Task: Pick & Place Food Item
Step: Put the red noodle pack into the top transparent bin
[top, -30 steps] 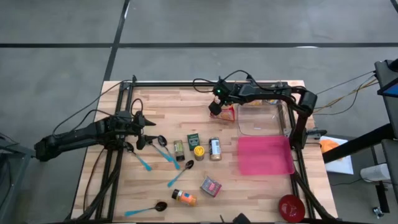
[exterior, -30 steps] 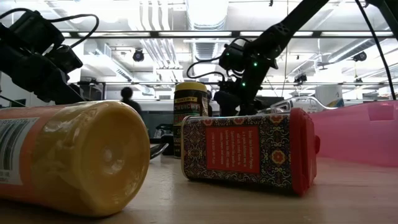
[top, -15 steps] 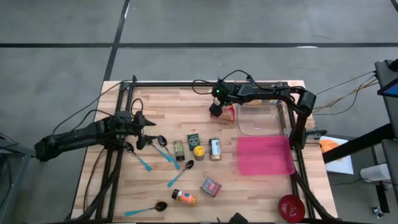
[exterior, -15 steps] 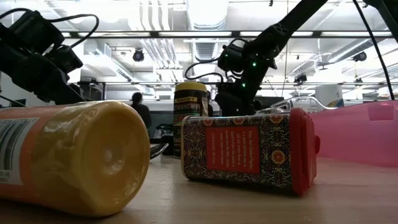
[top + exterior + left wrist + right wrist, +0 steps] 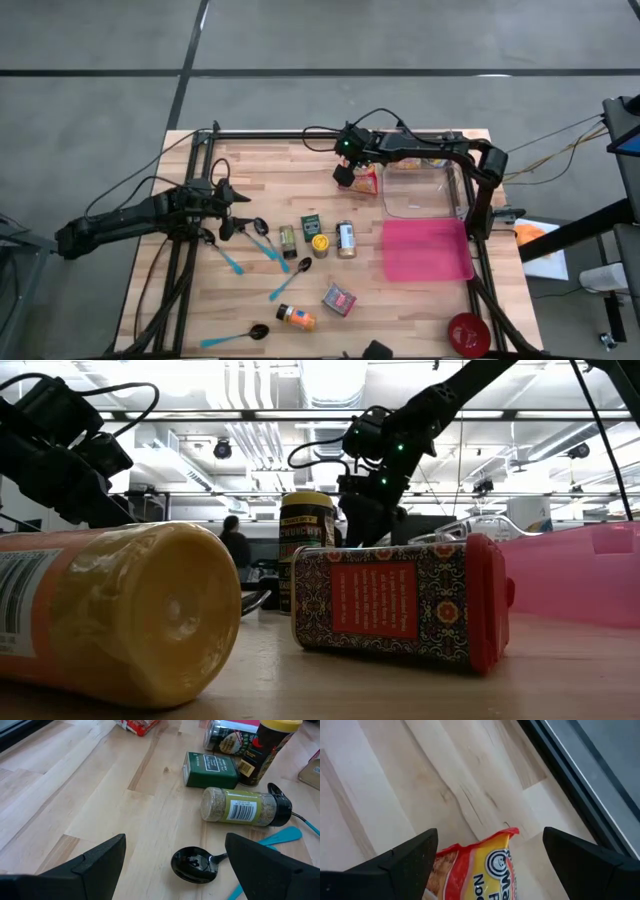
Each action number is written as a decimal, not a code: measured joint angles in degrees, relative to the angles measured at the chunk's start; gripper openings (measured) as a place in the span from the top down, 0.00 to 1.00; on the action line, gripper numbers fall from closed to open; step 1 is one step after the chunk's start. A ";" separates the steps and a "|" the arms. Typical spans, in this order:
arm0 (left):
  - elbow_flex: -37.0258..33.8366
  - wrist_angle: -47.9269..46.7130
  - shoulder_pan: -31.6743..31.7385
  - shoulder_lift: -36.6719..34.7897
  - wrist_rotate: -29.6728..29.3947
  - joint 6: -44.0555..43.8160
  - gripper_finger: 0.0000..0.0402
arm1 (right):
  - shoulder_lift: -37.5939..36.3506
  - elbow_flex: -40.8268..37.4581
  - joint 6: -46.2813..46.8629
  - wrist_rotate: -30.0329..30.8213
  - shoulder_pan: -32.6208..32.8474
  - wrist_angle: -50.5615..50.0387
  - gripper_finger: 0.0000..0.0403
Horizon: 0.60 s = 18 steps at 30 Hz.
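So the right gripper (image 5: 345, 176) is hanging over the far part of the desk (image 5: 260, 300), right above the corner of the red and yellow noodle packet (image 5: 366, 181), fingers spread wide with nothing between them. In the right wrist view you can see the packet's (image 5: 475, 870) corner sitting flat on the wood between the two dark fingers (image 5: 407, 857), and it doesn't look like they're touching it. The packet lies just beside the clear plastic tub (image 5: 420, 192), with the pink tray (image 5: 425, 250) a bit nearer the front edge. The left gripper (image 5: 228, 208) is parked over the left side of the desk, also spread open and empty, near a black spoon (image 5: 195, 865) with a blue handle. Just past that spoon there's a spice jar (image 5: 245, 807) lying on its side, a little green box (image 5: 211, 770), and a yellow-lidded jar (image 5: 267, 747) standing up. Closer to the front, a patterned red tin (image 5: 400, 605) and an orange bottle with a black cap (image 5: 120, 615) are both lying down, and there's a red bowl (image 5: 466, 333) at the front right corner.
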 joint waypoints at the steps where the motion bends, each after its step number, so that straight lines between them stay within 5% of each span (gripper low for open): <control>1: 0.00 0.00 0.01 0.00 0.00 0.02 0.14 | 0.08 0.00 -0.02 -0.02 -0.04 -0.08 0.11; 18: 0.00 0.00 0.02 0.07 0.00 0.02 0.14 | 7.79 4.52 0.23 -1.27 -1.07 -6.42 0.11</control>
